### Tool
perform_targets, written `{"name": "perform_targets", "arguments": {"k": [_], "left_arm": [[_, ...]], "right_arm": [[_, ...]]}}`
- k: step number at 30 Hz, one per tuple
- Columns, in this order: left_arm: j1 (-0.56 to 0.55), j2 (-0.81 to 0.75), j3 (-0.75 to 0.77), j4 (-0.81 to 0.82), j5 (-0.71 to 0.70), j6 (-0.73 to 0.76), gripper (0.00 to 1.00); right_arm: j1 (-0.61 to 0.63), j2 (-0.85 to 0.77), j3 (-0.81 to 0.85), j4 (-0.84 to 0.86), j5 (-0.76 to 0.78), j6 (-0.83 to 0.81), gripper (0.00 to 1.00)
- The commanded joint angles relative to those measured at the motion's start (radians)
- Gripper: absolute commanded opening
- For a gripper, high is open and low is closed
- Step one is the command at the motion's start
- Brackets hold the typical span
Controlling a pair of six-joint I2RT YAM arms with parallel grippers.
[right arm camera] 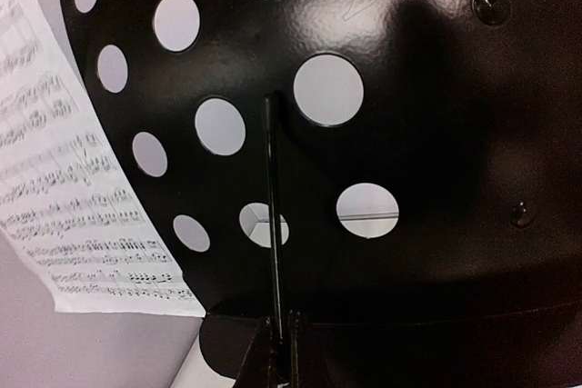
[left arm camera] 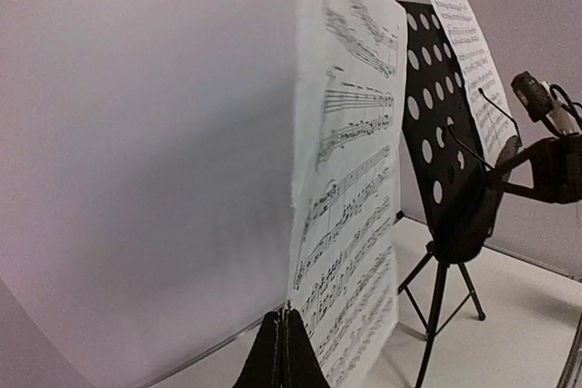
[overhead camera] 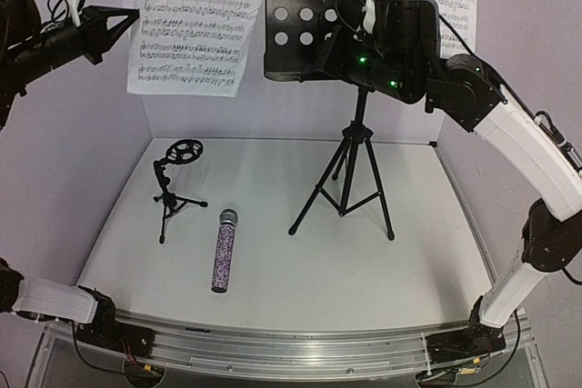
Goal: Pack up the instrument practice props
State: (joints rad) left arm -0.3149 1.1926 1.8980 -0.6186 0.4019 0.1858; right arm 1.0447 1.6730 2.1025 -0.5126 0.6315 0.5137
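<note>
Purple glitter on the microphone (overhead camera: 224,250) body, silver mesh on its head. Plain matte black for the small mic stand (overhead camera: 173,190). Glossy black on the music stand (overhead camera: 314,15), patterned with rows of round holes; black tripod legs too. White sheet music (overhead camera: 195,20), printed with black staves and notes. Plain off-white table (overhead camera: 364,261). Pale lilac walls (overhead camera: 73,152). Black joints, white covers, green lights on the right arm (overhead camera: 536,161). Black and white on the left arm (overhead camera: 55,43). Silver rail (overhead camera: 273,347).
</note>
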Motion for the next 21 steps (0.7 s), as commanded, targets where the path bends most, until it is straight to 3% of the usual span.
{"name": "perform_targets", "arguments": {"k": [1, 6, 14, 17, 21], "left_arm": [[0.000, -0.083, -0.102, -0.206, 0.015, 0.015, 0.00], [-0.001, -0.093, -0.178, -0.354, -0.024, 0.073, 0.00], [0.000, -0.094, -0.388, -0.577, 0.156, 0.163, 0.00], [0.000, -0.110, -0.472, -0.563, 0.210, 0.169, 0.00], [-0.001, -0.104, -0.518, -0.416, 0.294, 0.087, 0.00]], "right_arm": [[-0.005, -0.035, -0.005, 0.033, 0.021, -0.045, 0.00], [-0.005, -0.031, -0.004, 0.040, 0.019, -0.053, 0.00], [-0.005, -0.030, -0.008, 0.046, 0.017, -0.060, 0.00], [-0.006, -0.029, -0.010, 0.048, 0.016, -0.063, 0.00], [-0.005, -0.024, -0.009, 0.052, 0.013, -0.064, 0.00]]}}
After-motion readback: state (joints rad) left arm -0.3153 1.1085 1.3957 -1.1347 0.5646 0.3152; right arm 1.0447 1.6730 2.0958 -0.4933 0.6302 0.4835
